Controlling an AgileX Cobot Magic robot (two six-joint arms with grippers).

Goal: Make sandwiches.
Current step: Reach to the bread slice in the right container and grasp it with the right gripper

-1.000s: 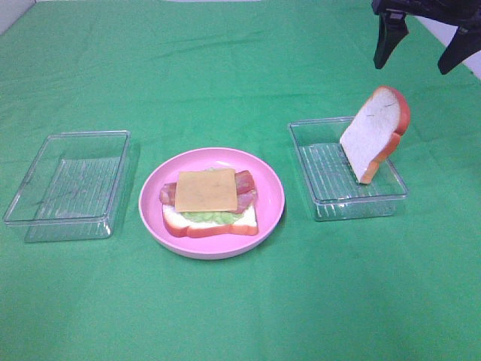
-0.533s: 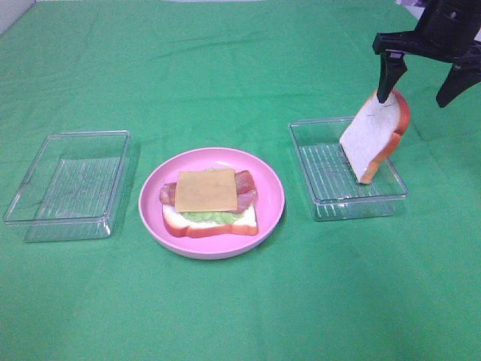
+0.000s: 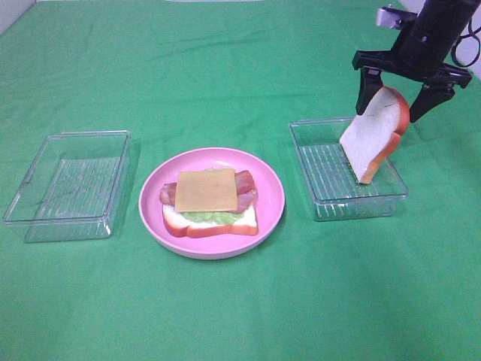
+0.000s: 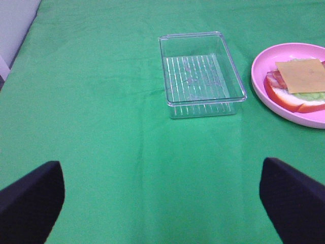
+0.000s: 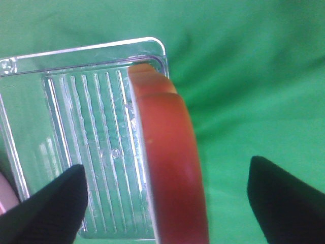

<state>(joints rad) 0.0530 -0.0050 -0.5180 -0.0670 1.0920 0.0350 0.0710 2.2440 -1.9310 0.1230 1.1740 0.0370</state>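
Observation:
On the pink plate (image 3: 150,197) lies an open-topped sandwich stack (image 3: 209,197): a bread slice, lettuce, bacon and a yellow cheese square on top. A second bread slice (image 3: 373,135) stands tilted on edge in the right clear tray (image 3: 323,173). My right gripper (image 3: 391,107) is open and straddles the top of that slice, one finger on each side. In the right wrist view the orange crust (image 5: 170,152) runs between the open right gripper (image 5: 170,203), with gaps on both sides. The left gripper (image 4: 162,203) is open over bare cloth, with nothing between its fingers.
An empty clear tray (image 3: 68,184) sits left of the plate, and the left wrist view shows that tray (image 4: 200,73) beside the plate (image 4: 259,86). Green cloth covers the whole table.
My right gripper has come down and a little leftward from above the tray until its fingers flank the top of the standing slice. The slice, plate and left arm have not moved.

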